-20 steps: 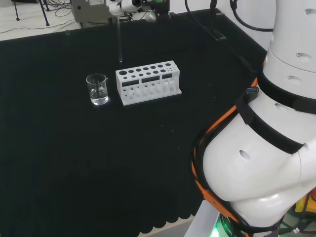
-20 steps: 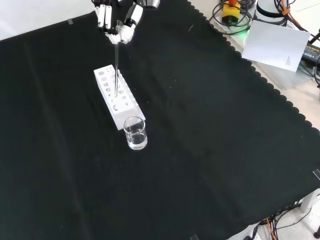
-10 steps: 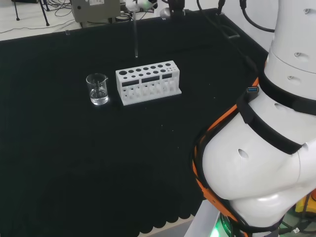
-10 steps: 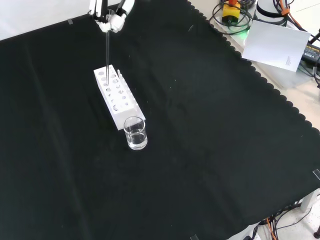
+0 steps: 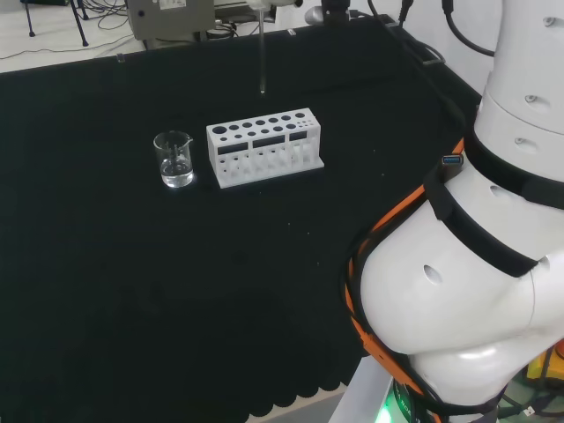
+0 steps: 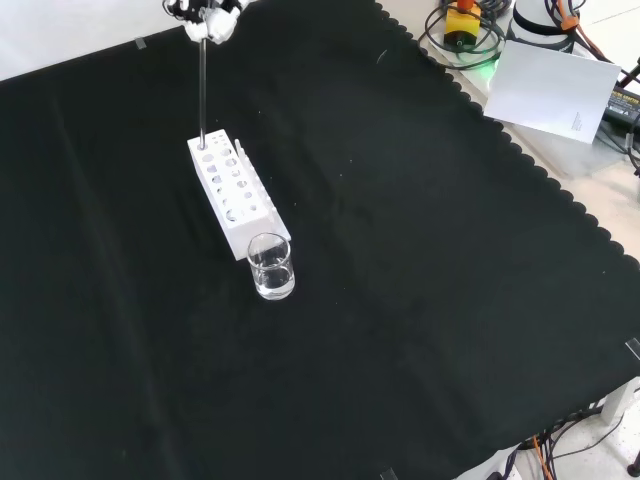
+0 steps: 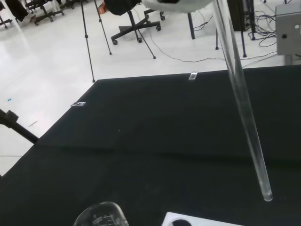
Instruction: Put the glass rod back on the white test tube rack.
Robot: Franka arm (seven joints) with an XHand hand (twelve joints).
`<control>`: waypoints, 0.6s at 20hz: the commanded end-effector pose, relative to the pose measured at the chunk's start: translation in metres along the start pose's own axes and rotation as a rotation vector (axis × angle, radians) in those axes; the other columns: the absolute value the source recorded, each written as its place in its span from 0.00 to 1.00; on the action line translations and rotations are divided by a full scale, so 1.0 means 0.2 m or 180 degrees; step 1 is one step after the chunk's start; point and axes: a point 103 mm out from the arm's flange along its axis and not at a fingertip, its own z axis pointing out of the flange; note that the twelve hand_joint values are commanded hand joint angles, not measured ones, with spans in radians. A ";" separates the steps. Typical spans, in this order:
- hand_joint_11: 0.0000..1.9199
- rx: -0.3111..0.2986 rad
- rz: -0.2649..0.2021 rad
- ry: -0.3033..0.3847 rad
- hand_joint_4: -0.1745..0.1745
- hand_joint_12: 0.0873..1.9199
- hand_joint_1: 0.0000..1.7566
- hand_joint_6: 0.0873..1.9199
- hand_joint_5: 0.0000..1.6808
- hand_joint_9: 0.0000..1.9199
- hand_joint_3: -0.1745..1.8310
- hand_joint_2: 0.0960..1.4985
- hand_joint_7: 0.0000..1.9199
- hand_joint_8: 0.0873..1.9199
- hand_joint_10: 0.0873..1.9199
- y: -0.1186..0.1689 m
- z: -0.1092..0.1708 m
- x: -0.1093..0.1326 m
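The hand (image 6: 205, 20) reaches in at the front view's top edge, its fingers pinched on the upper end of a clear glass rod (image 6: 202, 88). The rod (image 5: 262, 53) hangs upright in the head view, its tip above and behind the white test tube rack (image 5: 264, 146). From the front view the tip lies over the far end of the rack (image 6: 237, 195). Close up in the wrist view, the rod (image 7: 242, 97) slants across, ending in the air beyond the rack (image 7: 188, 221).
A small clear beaker (image 5: 174, 159) with a little liquid stands left of the rack in the head view, and in front of the rack's near end, beaker (image 6: 271, 266), in the front view. The arm's white links (image 5: 467, 256) occupy the head view's right.
The hand has carried the rod rightward in the head view, from over the rack's left end toward its middle. In the front view it moved farther off and higher.
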 end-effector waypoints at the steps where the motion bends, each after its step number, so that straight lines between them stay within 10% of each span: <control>1: 0.85 -0.0025 0.0064 -0.0021 0.00 0.44 0.73 0.20 0.67 0.82 0.09 0.72 0.49 0.71 0.55 -0.04 -0.03 -0.06; 12: 0.85 -0.0065 0.0050 -0.0055 0.00 0.44 0.73 0.20 0.68 0.82 0.09 0.72 0.49 0.71 0.55 -0.14 -0.06 -0.02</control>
